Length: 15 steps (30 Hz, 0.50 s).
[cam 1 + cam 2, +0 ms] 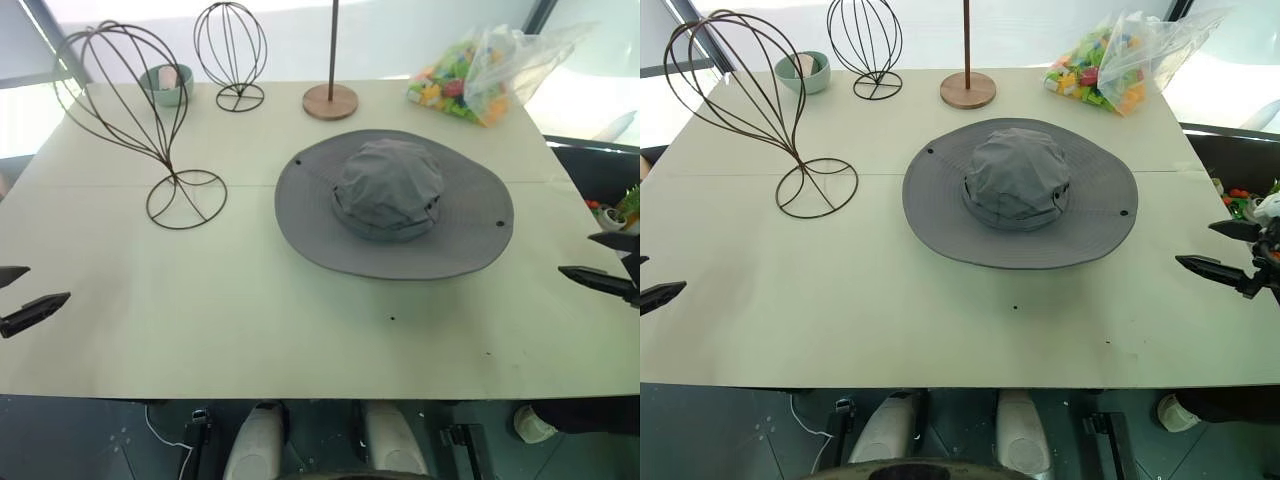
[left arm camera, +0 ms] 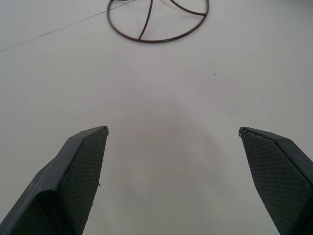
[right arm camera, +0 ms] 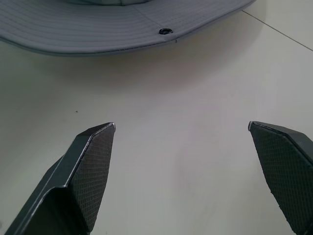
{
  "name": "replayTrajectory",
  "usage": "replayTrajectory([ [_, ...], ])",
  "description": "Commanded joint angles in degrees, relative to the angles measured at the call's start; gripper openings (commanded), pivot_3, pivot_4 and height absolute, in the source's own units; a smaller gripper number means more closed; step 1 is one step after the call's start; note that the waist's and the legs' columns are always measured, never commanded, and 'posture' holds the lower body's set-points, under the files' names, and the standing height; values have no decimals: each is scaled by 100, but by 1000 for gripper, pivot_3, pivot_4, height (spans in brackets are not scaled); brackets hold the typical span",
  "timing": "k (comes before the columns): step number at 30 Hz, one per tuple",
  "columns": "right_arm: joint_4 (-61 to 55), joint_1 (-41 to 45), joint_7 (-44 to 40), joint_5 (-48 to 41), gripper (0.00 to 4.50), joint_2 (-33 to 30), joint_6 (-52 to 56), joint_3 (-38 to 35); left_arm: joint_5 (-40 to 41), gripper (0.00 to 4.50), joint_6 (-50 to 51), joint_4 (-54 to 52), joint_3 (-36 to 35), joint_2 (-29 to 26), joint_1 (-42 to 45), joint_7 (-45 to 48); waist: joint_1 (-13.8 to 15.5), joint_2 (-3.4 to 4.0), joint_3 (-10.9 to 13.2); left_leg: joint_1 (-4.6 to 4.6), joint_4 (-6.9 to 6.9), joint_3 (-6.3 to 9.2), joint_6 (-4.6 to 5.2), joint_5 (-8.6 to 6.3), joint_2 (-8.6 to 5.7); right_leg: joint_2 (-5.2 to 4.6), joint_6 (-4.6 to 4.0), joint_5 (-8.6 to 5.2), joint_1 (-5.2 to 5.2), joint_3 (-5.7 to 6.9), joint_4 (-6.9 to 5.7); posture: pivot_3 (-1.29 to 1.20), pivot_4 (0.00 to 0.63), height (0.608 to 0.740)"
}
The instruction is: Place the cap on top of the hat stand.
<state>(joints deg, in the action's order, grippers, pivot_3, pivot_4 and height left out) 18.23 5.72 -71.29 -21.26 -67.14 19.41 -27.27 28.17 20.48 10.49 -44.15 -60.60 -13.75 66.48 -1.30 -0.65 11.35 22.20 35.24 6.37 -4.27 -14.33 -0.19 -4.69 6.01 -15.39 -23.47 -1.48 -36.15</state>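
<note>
The cap [image 1: 390, 200], a grey wide-brimmed sun hat, lies flat on the pale table [image 1: 300, 340] right of centre, crown up. The hat stand [image 1: 168, 158], a dark wire balloon-shaped cage tilted on a thin stem with a round wire base, stands at the back left. My left gripper [image 1: 45, 283] hovers open at the table's left edge, in front of the stand; its wrist view shows the stand's base ring [image 2: 146, 40] ahead. My right gripper [image 1: 575, 254] hangs open at the right edge, a short gap from the cap's brim [image 3: 98, 24]. Both hold nothing.
At the back stand a smaller upright wire head cage [image 1: 231, 45], a thin pole on a round wooden disc [image 1: 330, 100], a small green bowl [image 1: 166, 84] and a clear bag of colourful pieces [image 1: 470, 75]. The table's top is a short way below both grippers.
</note>
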Motion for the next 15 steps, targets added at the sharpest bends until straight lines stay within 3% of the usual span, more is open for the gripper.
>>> replayTrajectory([
  [1,141,81,62,66,4471,-154,-174,-171,-8,4500,-188,-21,-189,-2,25,81,-2,0,0,0,0,0,0,0,0,0,0,0,0,0,0,0,150,740],
  [7,240,-30,89,96,4471,-110,-397,-268,157,4500,47,-178,25,32,359,27,-6,0,0,-5,4,-1,0,1,0,0,1,2,2,0,-8,0,150,740],
  [11,386,185,241,147,4471,-291,-396,-357,590,4500,626,-860,473,185,725,20,7,3,-1,-7,13,-1,0,1,0,0,16,10,10,0,-8,0,150,740],
  [15,-621,-121,411,251,4471,-288,-502,-677,1166,4500,1290,-1731,852,121,939,207,7,3,0,-6,18,-2,0,1,0,0,18,14,10,-2,-12,0,150,740],
])
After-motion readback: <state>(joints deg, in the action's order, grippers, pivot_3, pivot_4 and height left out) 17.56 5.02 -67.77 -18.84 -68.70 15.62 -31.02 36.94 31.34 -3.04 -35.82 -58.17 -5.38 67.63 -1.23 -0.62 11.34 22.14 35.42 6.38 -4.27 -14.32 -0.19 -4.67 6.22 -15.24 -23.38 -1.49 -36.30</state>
